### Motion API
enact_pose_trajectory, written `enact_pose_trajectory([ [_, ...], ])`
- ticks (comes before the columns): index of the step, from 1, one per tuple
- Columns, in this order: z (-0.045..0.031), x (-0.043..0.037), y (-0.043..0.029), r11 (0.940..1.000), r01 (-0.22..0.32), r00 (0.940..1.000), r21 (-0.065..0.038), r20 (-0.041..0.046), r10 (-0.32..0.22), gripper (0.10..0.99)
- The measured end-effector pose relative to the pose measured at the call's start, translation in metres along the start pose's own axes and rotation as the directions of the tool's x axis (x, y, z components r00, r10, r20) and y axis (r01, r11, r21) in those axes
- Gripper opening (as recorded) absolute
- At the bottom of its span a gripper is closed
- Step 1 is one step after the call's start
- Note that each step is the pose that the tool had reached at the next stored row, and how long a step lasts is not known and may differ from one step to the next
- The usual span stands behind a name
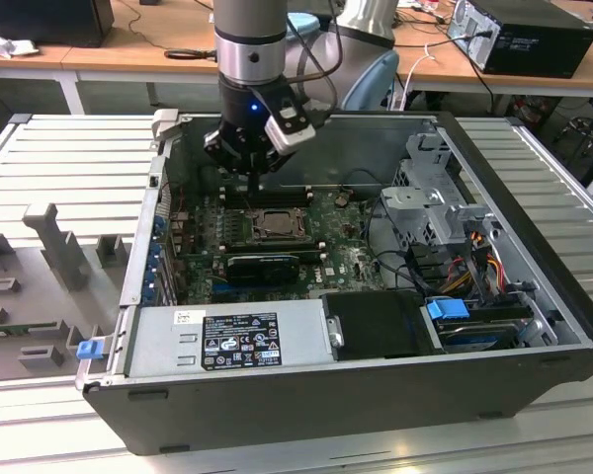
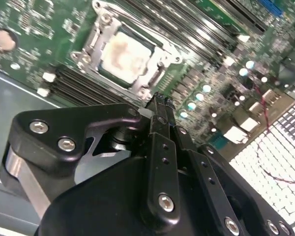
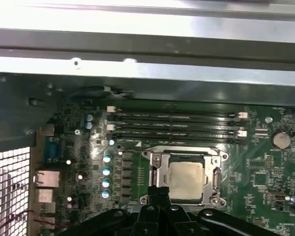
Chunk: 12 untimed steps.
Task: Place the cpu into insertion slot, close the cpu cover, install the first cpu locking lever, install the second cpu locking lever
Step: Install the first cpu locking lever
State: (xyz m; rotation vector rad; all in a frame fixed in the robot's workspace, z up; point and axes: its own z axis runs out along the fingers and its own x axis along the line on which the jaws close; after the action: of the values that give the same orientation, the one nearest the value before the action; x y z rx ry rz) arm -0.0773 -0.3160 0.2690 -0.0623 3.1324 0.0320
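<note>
Cpu (image 3: 187,178) seated flat beneath lowered cpu cover (image 3: 160,164); claw (image 3: 159,191) closed on nothing, tips at cover's edge, likely for lever-pushing.

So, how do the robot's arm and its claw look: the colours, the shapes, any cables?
The arm is a thick grey cylinder with a black band and a small blue light near the wrist. A white and black box sits on its side, and black cables run up beside it. The claw is black, built of jointed links with silver screws.
</note>
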Motion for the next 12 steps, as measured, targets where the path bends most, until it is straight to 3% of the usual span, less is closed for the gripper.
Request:
enact_pose_trajectory([
  [4, 0.0027, 0.0208, 0.0008, 1.0000, 0.001, 1.0000, -0.003, 0.0003, -0.001, 0.106],
  [8, 0.0066, 0.0329, 0.0014, 1.0000, 0.001, 1.0000, -0.010, 0.0005, -0.001, 0.106],
  [12, 0.0093, 0.0360, 0.0035, 0.9999, 0.001, 1.0000, -0.012, 0.0004, -0.001, 0.106],
])
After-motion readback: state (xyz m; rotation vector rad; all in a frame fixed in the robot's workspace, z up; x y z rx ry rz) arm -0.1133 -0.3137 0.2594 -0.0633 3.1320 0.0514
